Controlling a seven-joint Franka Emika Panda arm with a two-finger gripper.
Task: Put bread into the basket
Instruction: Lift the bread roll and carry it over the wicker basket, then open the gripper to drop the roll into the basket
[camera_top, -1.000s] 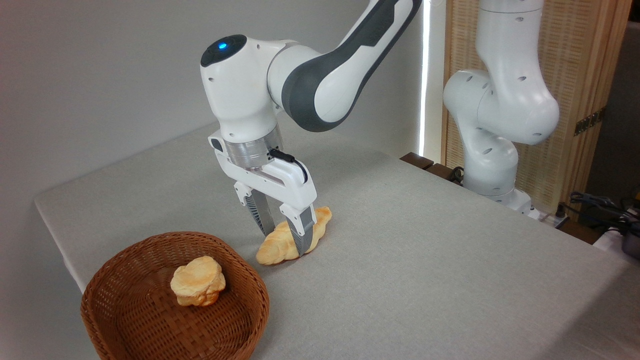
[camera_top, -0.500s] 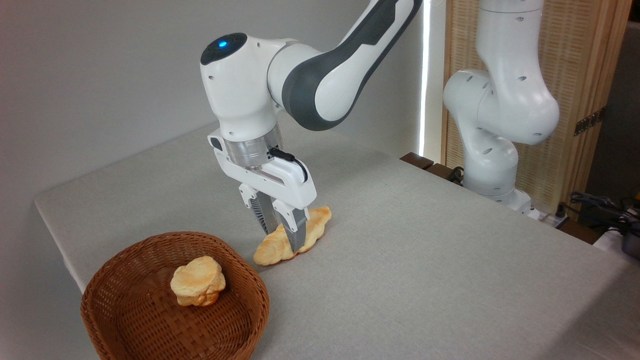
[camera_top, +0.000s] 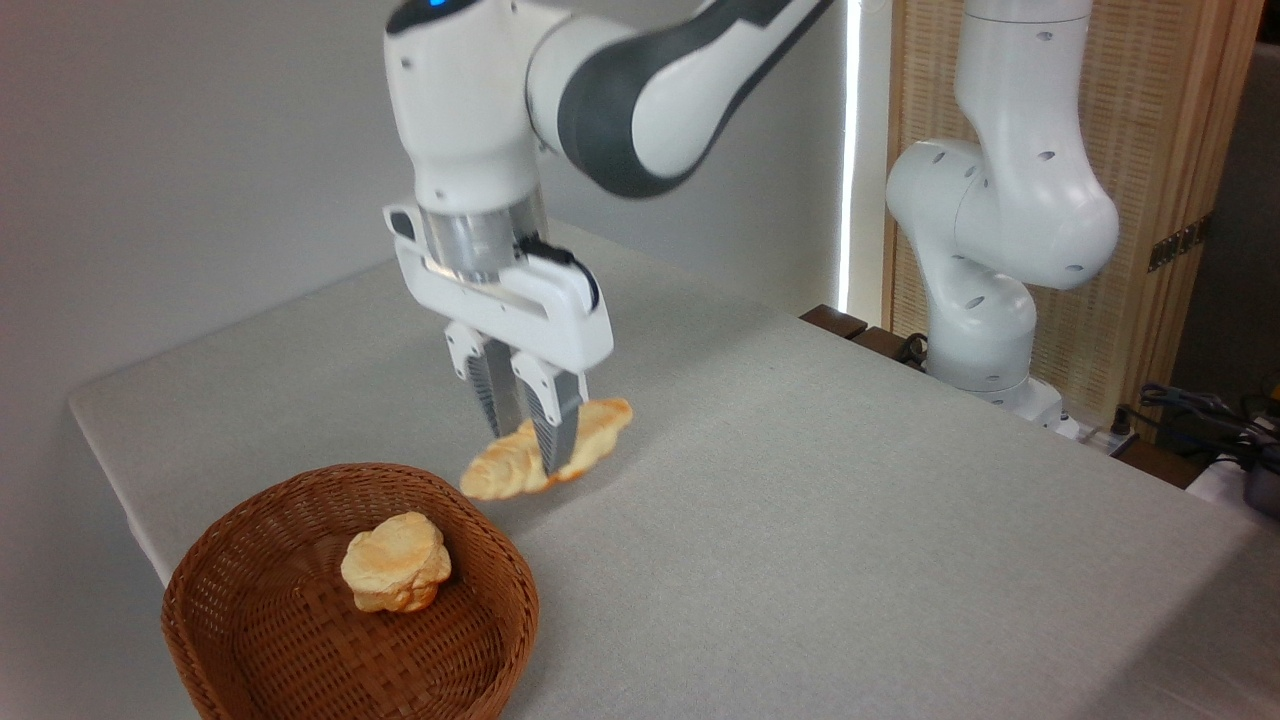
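Gripper (camera_top: 522, 448) clamped on bread (camera_top: 545, 462) mid-loaf — lifted clear of the desk (camera_top: 800, 520), just beside basket (camera_top: 250, 640) rim. Pick done; transfer over the basket and release left.

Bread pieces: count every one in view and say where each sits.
2. The braided bread hangs clamped in the gripper, lifted off the table just beyond the basket. A small round bun lies inside the basket. None looks hidden.

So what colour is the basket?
Reddish-brown woven wicker basket, clearest in the fixed camera view.
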